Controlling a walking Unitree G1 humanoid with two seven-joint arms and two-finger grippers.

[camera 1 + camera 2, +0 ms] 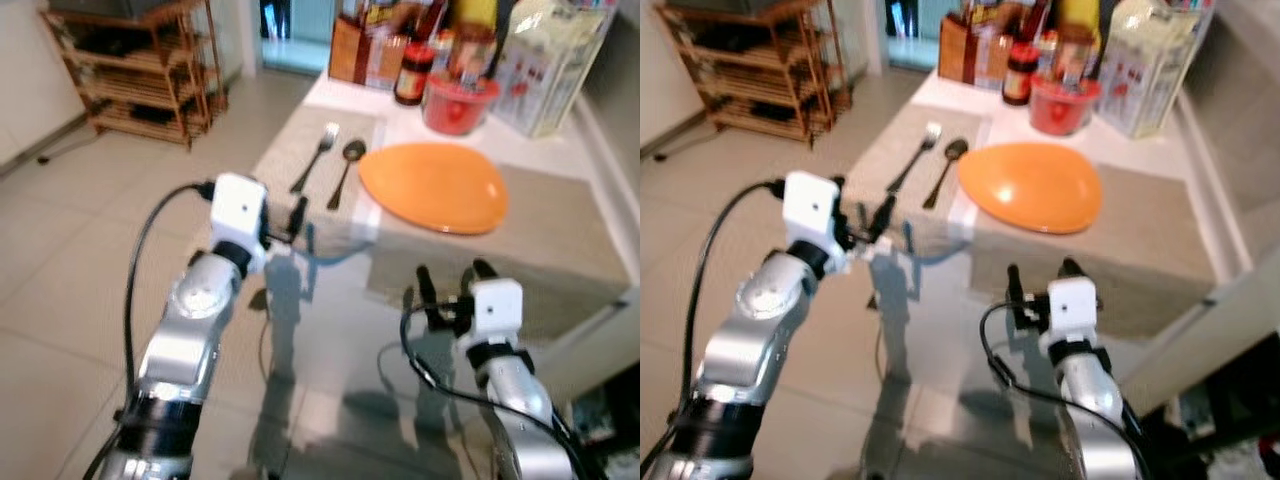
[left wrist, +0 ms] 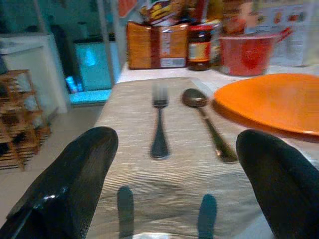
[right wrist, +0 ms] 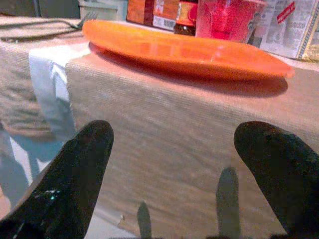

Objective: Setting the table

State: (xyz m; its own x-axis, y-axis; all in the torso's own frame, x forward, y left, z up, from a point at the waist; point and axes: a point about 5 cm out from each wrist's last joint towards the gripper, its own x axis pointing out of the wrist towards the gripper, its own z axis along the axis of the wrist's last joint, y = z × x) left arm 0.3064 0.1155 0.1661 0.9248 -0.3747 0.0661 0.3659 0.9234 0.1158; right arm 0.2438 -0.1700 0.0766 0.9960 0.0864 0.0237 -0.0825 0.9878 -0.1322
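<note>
A white table (image 1: 330,330) stands in front of the robot, and you can see the tiled floor beside it. Two tan cloth mats lie on the table. The mat on the left (image 1: 300,160) has a fork (image 1: 316,157) and a spoon (image 1: 345,170) lying side by side on it, the spoon nearer the plate. The mat on the right (image 1: 540,240) has a big orange plate (image 1: 435,187) resting partly on it, and the plate sticks out over the gap between the two mats.

At the far end of the table sit a red bowl (image 1: 460,105), a dark jar (image 1: 411,75) and some boxes and packets (image 1: 548,65). A wooden shelf (image 1: 140,70) stands by the wall to the left.

The left gripper (image 1: 296,222) hangs over the near edge of the left mat, pointing at the fork and spoon. Its two black fingers (image 2: 75,184) are spread wide and hold nothing.

The right gripper (image 1: 450,285) is low by the near edge of the right mat, close to the plate. Its fingers (image 3: 75,174) are spread wide too, and hold nothing.
</note>
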